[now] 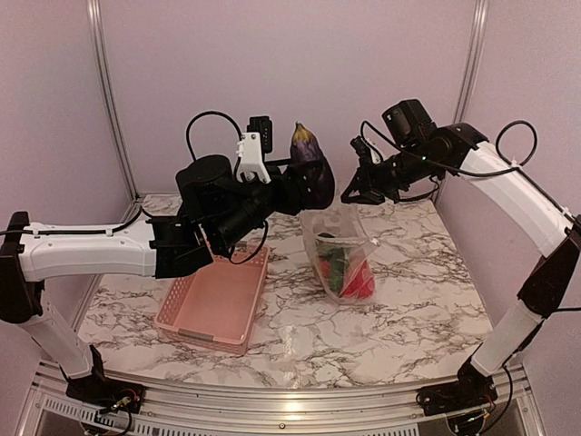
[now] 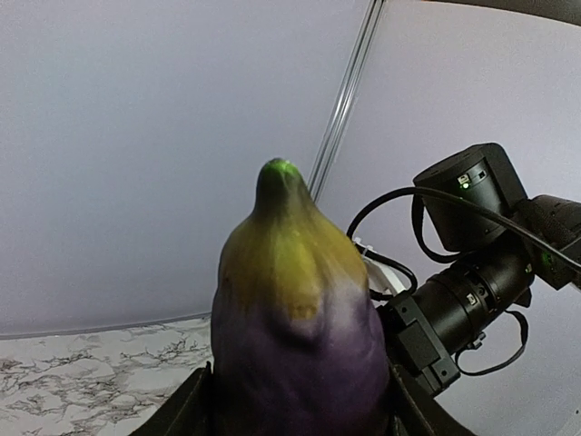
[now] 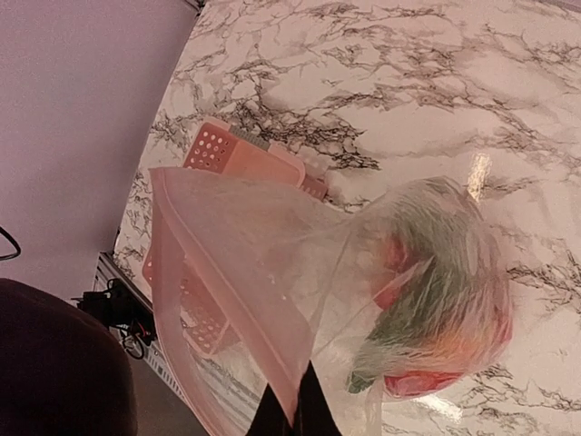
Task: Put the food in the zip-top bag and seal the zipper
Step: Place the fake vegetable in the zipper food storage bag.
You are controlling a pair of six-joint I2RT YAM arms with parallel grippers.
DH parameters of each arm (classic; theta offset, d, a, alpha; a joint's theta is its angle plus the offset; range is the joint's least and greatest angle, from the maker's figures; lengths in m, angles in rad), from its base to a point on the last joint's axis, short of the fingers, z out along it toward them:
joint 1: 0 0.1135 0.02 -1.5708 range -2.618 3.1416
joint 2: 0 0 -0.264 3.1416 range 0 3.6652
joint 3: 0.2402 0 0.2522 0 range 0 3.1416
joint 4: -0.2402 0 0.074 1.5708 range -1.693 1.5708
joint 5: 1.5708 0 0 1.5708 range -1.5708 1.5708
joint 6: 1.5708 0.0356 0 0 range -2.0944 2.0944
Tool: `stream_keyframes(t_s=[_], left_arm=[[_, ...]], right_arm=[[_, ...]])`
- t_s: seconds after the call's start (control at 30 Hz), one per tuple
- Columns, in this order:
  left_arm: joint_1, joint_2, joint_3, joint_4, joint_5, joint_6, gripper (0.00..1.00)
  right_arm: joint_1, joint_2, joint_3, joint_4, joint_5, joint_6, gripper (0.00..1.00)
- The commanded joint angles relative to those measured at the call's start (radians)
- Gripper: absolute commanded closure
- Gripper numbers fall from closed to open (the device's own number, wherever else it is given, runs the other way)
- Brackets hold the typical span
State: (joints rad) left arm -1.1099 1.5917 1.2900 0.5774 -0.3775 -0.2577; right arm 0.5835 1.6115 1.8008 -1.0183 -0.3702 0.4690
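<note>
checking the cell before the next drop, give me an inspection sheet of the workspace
surface: marble-pattern table, nothing spilled seen
job's things: eggplant held upright in the air near the bag's mouth; zip-top bag hanging, mouth looks open, red and green food inside
clutter: pink basket left of the bag
grippers: left jaws shut on eggplant; right jaws shut on the bag's top edge
cables: black cables looped on both arms, clear of the bag
surroundings: plain walls, metal frame posts

Left gripper: raised, pointing sideways, jaws clamped round eggplant.
Right gripper: raised, closed, pinching zip-top bag edge.
</note>
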Motion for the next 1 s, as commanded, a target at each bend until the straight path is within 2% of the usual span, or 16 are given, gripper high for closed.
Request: stream_keyframes(t_s=[0.0,0.23,0.47,0.57,0.67,0.73,0.87,0.97], left_arm=[[-0.006,0.03,0.007,0.063,-0.107,0.038,0.57],[-0.027,0.094,0.053,-0.088,-0.196,-0.044,0.5],[-0.028,0.127,0.062,-0.112,-0.104,-0.084,0.46],[-0.028,0.133,0.063,-0.14,-0.105,-0.116,0.38],[-0.028,0.137,0.081,-0.175,-0.095,-0.124,0.24],[-0.028,0.142,0.118,-0.215,-0.098,-0.114,0.02],[-0.027,0.145,0.245,-0.352,-0.164,-0.052,0.01],[-0.027,0.113,0.334,-0.398,-0.16,0.054,0.01]], right_arm=[[-0.017,-0.045,-0.014,0.04,-0.016,0.022,1.0],[-0.025,-0.051,-0.034,0.06,-0.024,0.027,1.0],[-0.029,-0.038,-0.037,0.072,-0.045,0.026,1.0],[-0.03,-0.03,-0.029,0.08,-0.053,0.029,1.0],[-0.029,-0.027,-0.03,0.091,-0.061,0.034,1.0],[-0.029,-0.028,-0.031,0.092,-0.063,0.034,1.0],[-0.03,-0.037,-0.038,0.09,-0.059,0.036,1.0],[-0.03,-0.053,-0.053,0.091,-0.054,0.037,1.0]])
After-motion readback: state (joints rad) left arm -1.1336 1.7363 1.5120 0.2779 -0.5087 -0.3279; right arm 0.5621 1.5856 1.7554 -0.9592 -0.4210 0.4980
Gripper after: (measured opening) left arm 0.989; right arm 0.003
